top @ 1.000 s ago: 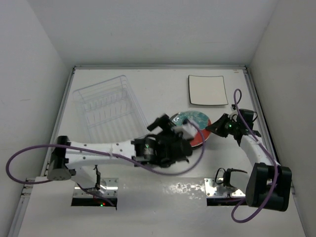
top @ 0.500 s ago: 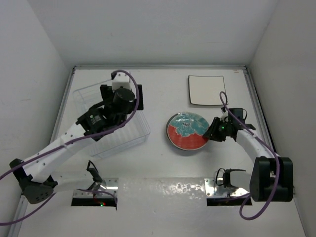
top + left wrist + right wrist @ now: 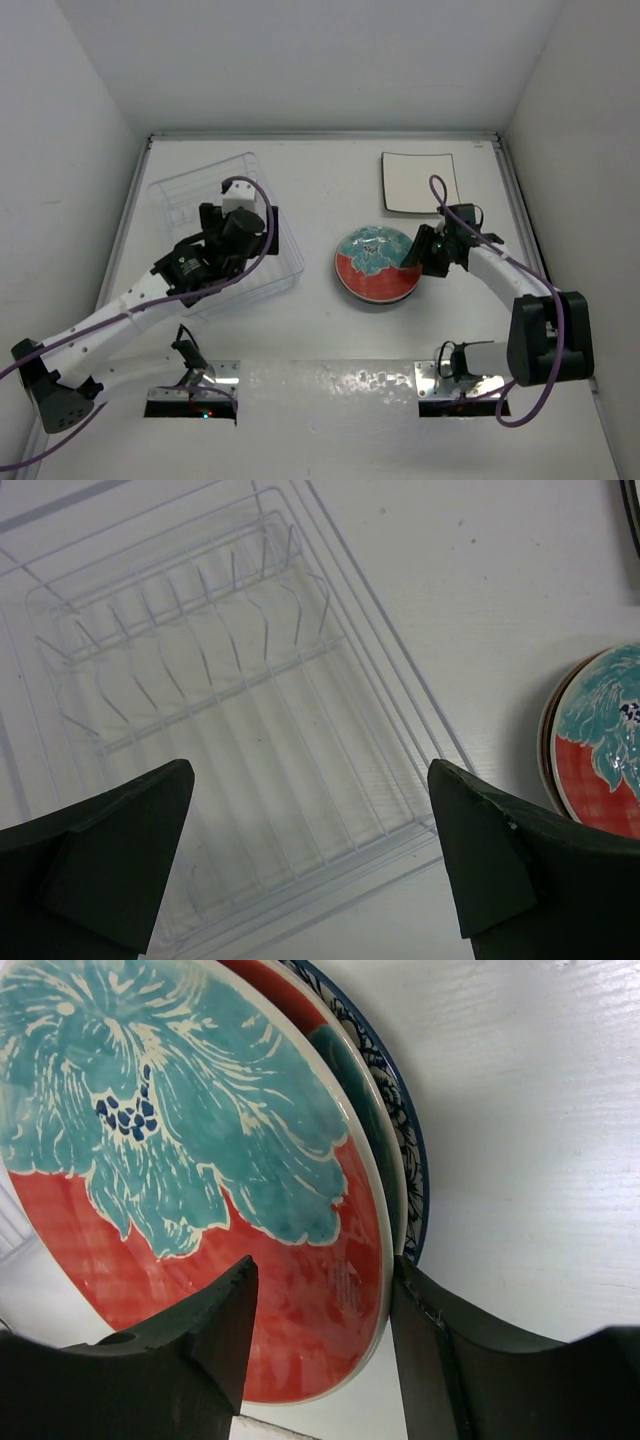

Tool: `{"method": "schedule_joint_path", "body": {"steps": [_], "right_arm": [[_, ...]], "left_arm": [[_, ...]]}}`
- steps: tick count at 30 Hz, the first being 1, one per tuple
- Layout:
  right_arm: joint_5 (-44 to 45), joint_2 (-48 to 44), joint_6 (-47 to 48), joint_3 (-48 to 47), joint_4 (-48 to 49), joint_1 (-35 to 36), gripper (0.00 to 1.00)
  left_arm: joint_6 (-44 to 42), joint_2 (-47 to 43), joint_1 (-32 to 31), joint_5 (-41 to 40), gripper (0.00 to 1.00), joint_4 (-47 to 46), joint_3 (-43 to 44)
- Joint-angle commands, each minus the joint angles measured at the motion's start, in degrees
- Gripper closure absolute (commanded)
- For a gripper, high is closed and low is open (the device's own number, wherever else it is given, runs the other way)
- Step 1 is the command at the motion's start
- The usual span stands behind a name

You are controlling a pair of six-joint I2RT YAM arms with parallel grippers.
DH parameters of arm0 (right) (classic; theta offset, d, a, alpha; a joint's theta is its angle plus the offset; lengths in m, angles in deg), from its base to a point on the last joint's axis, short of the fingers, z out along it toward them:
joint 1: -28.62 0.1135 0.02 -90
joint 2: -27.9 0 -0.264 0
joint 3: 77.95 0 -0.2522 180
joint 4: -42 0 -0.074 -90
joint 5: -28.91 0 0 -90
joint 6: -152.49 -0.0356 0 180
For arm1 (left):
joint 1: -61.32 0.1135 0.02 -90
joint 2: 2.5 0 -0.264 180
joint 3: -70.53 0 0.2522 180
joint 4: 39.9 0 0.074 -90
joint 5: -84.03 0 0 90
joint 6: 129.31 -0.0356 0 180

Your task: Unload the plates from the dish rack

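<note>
The clear dish rack (image 3: 176,196) stands empty at the left; the left wrist view shows its bare ribbed base (image 3: 250,730). My left gripper (image 3: 235,245) hangs open above it (image 3: 310,780), holding nothing. A stack of round plates (image 3: 372,268) lies mid-table, with a red one with a teal flower (image 3: 200,1160) on top, a second red one under it and a blue-flowered white one (image 3: 405,1130) at the bottom. My right gripper (image 3: 418,255) is at the stack's right edge, partly open (image 3: 320,1280). One finger is over the top plate's face and the other outside its rim. The square cream plate (image 3: 420,182) lies at the back right.
White walls close in the table on three sides. The stack's edge shows at the right of the left wrist view (image 3: 600,740). Purple cables loop off both arms. Both arm bases sit at the near edge.
My left arm swung from the plate stack back over the rack. My right gripper opened partway at the stack's right rim. The stack shifted slightly left.
</note>
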Motion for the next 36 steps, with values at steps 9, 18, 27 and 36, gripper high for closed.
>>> {"method": "schedule_joint_path", "body": {"steps": [9,18,27,36], "right_arm": [[4.5,-0.3,-1.5,-6.0,-0.8,1.7,0.23],[20.9,-6.1,10.2,-17.3,-15.2,1.7,0.01],[39.1,-32.0,20.1,-11.1,-14.7,5.2,0.01],[34.6,-48.9,21.1,-7.6,-16.5,5.4,0.01]], "left_arm": [[4.3,-0.4,1.1,-7.1,0.0,0.8,-0.2],[6.3,-1.0,26.7,10.6,0.0,-6.3,0.0],[5.2,-9.1,34.4,5.6,0.0,-3.2,-2.9],[1.6,-24.0,34.4,5.6,0.0,-5.5,-11.9]]}}
